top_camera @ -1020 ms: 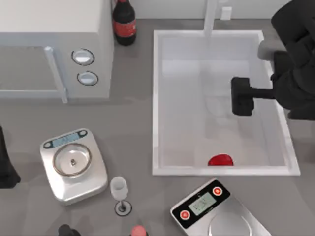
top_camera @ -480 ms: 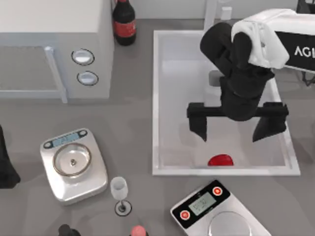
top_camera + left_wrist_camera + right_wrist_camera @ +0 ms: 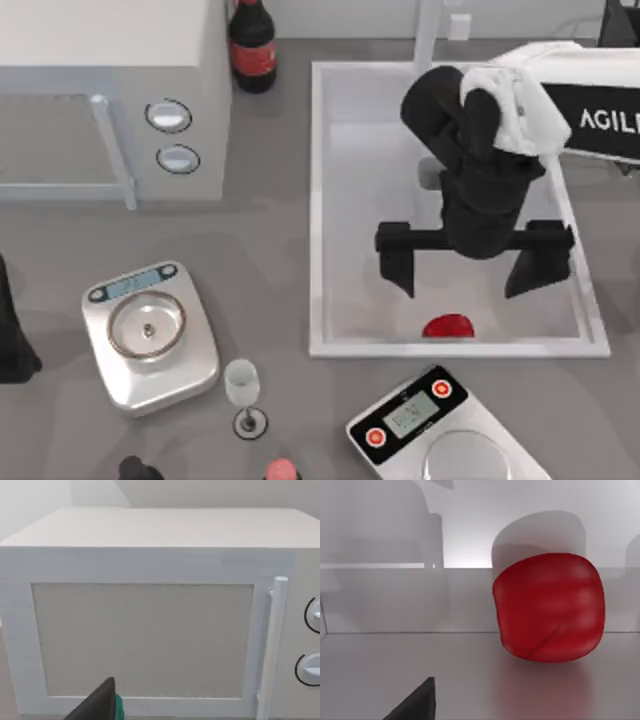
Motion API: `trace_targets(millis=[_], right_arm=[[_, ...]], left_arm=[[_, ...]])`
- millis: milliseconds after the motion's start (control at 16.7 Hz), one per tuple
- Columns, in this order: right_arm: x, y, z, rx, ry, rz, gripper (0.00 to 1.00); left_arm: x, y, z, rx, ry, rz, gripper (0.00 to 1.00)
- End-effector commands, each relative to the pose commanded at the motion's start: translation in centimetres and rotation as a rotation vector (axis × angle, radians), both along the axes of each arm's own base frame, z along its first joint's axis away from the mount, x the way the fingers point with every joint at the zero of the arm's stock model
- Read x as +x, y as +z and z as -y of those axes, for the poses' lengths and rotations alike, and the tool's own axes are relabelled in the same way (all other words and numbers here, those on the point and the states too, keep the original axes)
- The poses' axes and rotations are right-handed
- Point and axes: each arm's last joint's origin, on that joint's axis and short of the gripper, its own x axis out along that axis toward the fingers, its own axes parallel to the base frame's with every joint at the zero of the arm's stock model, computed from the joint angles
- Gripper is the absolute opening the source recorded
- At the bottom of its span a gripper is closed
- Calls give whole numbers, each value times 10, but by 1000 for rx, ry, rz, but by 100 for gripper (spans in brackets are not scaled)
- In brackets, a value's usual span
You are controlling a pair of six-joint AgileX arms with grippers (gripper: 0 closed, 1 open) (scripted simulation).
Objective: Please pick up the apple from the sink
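The right claw hangs inside the sink, its two black fingers spread wide apart, one toward the sink's left wall and one toward its right. The apple rests on the sink floor close against the near wall, at about six o'clock from the claw and just a shade toward seven, so it lies ahead of the open fingers rather than between them. In the right wrist view the apple sits close in front, on the basin floor with the white wall behind it. It is squat and rounded, a little wider than tall, with no strong long axis to favour. The likely need is a short advance toward six o'clock before closing. The left arm is parked at the table's left edge, facing the microwave; whether its claw is spread or pressed together cannot be told
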Motion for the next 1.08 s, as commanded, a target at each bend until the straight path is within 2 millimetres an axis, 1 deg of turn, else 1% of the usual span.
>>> trace_targets(millis=[180, 360, 480, 540, 600, 840, 1080], right_arm=[[4, -45, -3, 3, 1, 6, 100], [3, -92, -3, 10, 3, 18, 100], [-1, -117, -1, 7, 3, 13, 100], [-3, -125, 0, 5, 3, 8, 100], [-4, -129, 0, 3, 3, 6, 100], [-4, -130, 0, 3, 3, 5, 100], [-4, -130, 0, 3, 3, 5, 70]], left_arm=[[0, 0, 0, 0, 0, 0, 100], [0, 0, 0, 0, 0, 0, 100], [0, 0, 0, 0, 0, 0, 100], [0, 0, 0, 0, 0, 0, 100], [0, 0, 0, 0, 0, 0, 100], [0, 0, 0, 0, 0, 0, 100], [0, 0, 0, 0, 0, 0, 100]])
